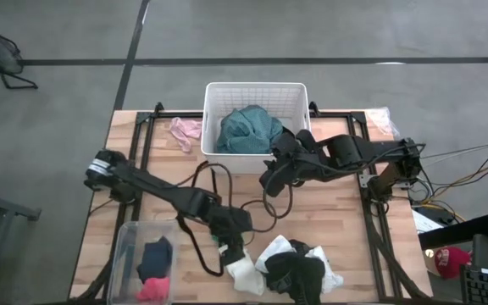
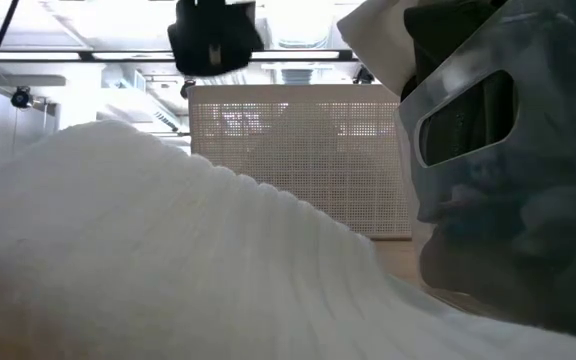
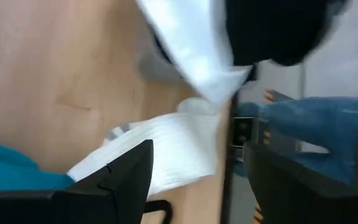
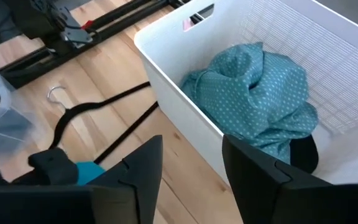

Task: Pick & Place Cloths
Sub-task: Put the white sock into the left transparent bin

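My left gripper [image 1: 234,252] [image 3: 197,149] is open over the near part of the table. Its fingers are well above a white ribbed sock [image 3: 166,149] [image 1: 244,273] [image 2: 168,250]. The sock lies at the left end of a pile of black [image 1: 299,271] and white [image 3: 191,56] pieces. My right gripper [image 1: 271,180] [image 4: 191,140] is open and empty. It hovers at the near wall of the white slotted basket [image 1: 257,85] [image 4: 185,81], where the teal dotted garment [image 1: 246,131] [image 4: 260,93] lies bunched. A pink piece [image 1: 185,131] lies left of the basket.
A clear plastic bin [image 1: 125,233] at the near left corner holds a dark piece [image 1: 155,254] and a pink one [image 1: 152,290]. A thin black loop with a metal hook [image 4: 104,106] lies on the wood between the arms. Black frame rails [image 1: 146,140] run along the table's sides.
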Motion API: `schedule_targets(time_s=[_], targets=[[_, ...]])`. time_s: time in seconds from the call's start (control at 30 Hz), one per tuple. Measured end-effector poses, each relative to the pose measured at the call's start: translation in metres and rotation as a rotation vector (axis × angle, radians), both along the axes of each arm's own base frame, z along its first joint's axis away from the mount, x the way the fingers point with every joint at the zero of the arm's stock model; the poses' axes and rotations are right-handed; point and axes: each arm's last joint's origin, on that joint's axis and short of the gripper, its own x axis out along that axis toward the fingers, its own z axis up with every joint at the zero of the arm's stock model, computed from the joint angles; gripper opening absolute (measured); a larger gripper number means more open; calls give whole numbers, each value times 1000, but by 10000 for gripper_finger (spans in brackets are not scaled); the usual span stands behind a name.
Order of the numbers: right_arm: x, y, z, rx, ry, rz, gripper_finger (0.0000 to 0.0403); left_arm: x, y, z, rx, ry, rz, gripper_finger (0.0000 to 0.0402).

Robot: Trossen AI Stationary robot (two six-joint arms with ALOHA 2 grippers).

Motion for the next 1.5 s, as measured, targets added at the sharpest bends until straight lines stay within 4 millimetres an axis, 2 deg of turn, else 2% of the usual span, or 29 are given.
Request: schedule_targets(time_s=[0.2,0.37,0.5,0.67,1.0,1.13,1.27,1.4,1.43,1.5], targets=[[-6,1,3,-10,19,21,186,7,-9,-31,54,80,13,252],[-16,-1,5,-33,72,44,204,12,-24,-55,62,134,5,252],[-20,-2,6,-32,78,46,215,12,-36,-82,102,215,-29,252],[-21,-2,7,-30,80,49,226,16,-41,-106,138,255,-27,252],[-21,-2,7,-24,77,44,248,20,-39,-125,228,281,23,248],[-21,-2,7,-16,72,37,254,20,-31,-131,311,306,59,210],[-21,-2,6,-7,67,25,255,21,-24,-135,336,323,47,136],[-20,-2,5,-5,71,21,243,22,-17,-136,338,330,15,38],[-20,-2,4,-6,72,20,240,23,-16,-135,331,331,8,20],[-20,-2,3,-8,78,20,232,23,-13,-134,317,331,-6,12]])
